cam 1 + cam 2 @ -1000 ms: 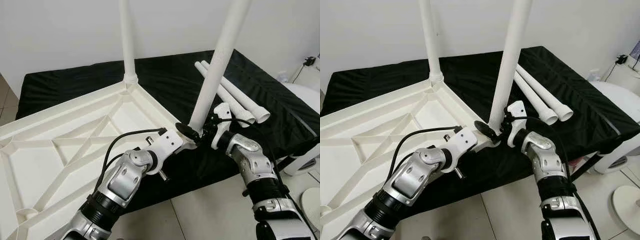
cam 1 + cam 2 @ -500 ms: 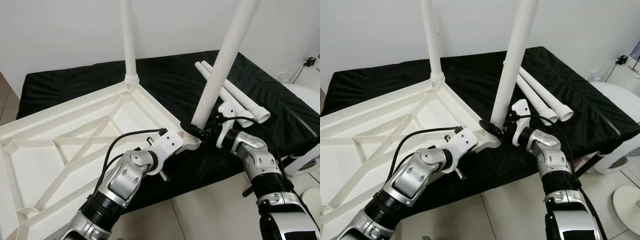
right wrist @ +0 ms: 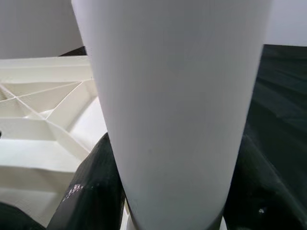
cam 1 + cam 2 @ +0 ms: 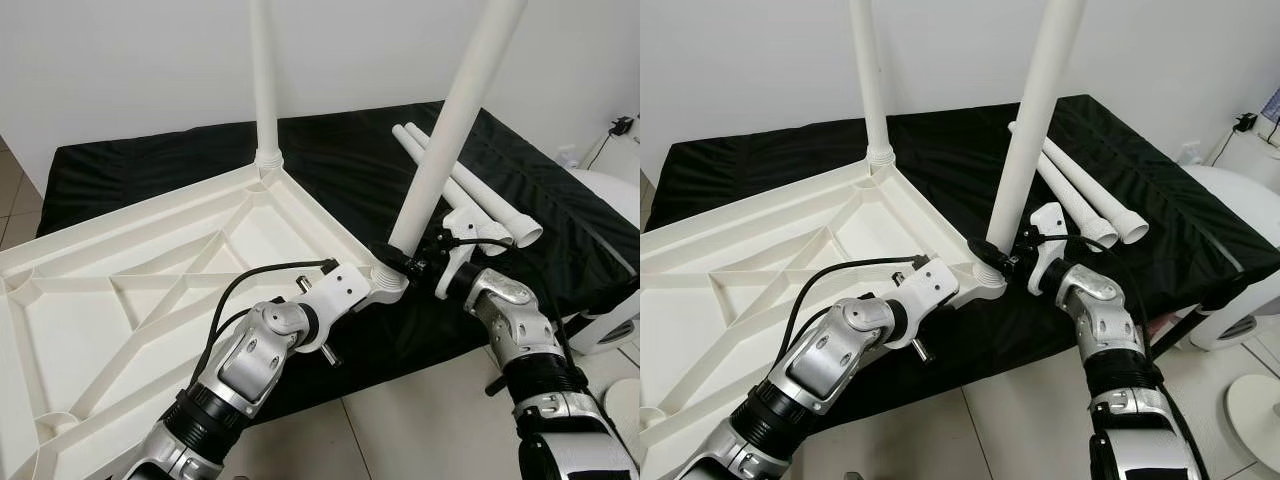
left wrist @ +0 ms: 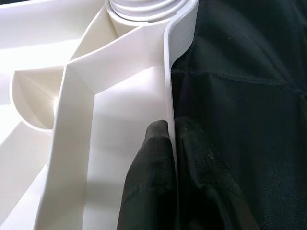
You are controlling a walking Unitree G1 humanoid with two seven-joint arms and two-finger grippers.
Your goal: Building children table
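We count four legs: two upright in the tabletop, two loose legs. Our left gripper pinches its rim; right gripper clamps the near leg.

Head cameras downward; wrist cameras close on tabletop.

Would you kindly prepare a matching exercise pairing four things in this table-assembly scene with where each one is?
Things:
1. left pincer
2. right pincer
3. two loose white plastic table legs
4. upside-down white plastic tabletop

Places:
A. lying side by side on the black cloth
B. clamped on the tabletop's rim
C. gripping the tilted white leg's base
D. underside up, an upright leg at its far corner

Pairs: 1-B, 2-C, 3-A, 4-D
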